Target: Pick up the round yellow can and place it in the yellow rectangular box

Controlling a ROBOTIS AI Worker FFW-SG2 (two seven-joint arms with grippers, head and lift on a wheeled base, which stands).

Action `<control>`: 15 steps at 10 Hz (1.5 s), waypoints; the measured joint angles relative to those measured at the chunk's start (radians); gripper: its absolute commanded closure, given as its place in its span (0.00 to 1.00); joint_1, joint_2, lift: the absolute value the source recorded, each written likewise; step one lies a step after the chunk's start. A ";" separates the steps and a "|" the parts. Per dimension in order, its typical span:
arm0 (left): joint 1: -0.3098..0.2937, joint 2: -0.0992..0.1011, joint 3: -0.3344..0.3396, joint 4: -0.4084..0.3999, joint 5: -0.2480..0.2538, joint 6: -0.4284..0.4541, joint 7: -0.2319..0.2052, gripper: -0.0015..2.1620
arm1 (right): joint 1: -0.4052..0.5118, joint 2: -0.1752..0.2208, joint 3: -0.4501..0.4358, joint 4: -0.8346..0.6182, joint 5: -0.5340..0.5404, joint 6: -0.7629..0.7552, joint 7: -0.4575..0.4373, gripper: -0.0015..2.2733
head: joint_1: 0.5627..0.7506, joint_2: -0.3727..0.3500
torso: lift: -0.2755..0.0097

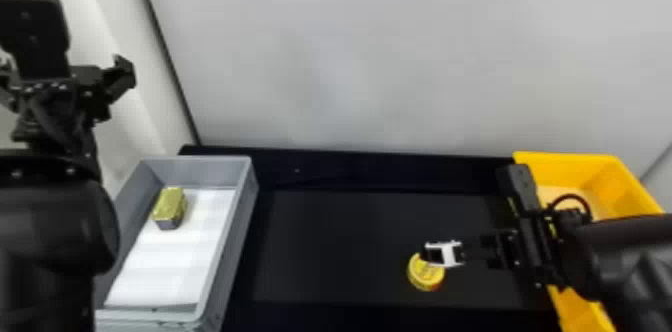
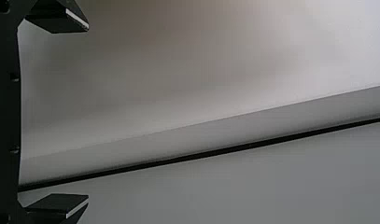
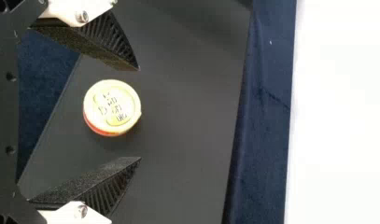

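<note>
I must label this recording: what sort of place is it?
Probably a robot test station: a black table before a plain wall, a grey bin at its left and the yellow rectangular box at its right.

The mat (image 1: 345,246) lies on the table (image 1: 360,170); from its centre, the bin (image 1: 240,236) sits at nine o'clock, paper (image 1: 162,268) inside, a block (image 1: 170,204) towards its twelve; the box (image 1: 614,186) at three; the can (image 1: 425,278) on the mat, at four; the wall (image 1: 350,56) behind, at twelve.
</note>
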 measured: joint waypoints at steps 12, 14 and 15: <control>0.001 0.000 -0.005 0.003 -0.002 -0.006 0.000 0.00 | -0.049 0.103 0.109 0.129 0.640 -0.094 0.446 0.05 | 0.70 0.53 | 0.75; 0.001 0.000 -0.005 0.002 -0.002 -0.007 0.000 0.00 | -0.046 0.108 0.099 0.151 0.640 -0.113 0.450 0.05 | 0.70 0.53 | 0.75; 0.001 0.000 -0.005 0.002 -0.002 -0.007 0.000 0.00 | -0.044 0.111 0.096 0.166 0.633 -0.123 0.452 0.05 | 0.70 0.53 | 0.75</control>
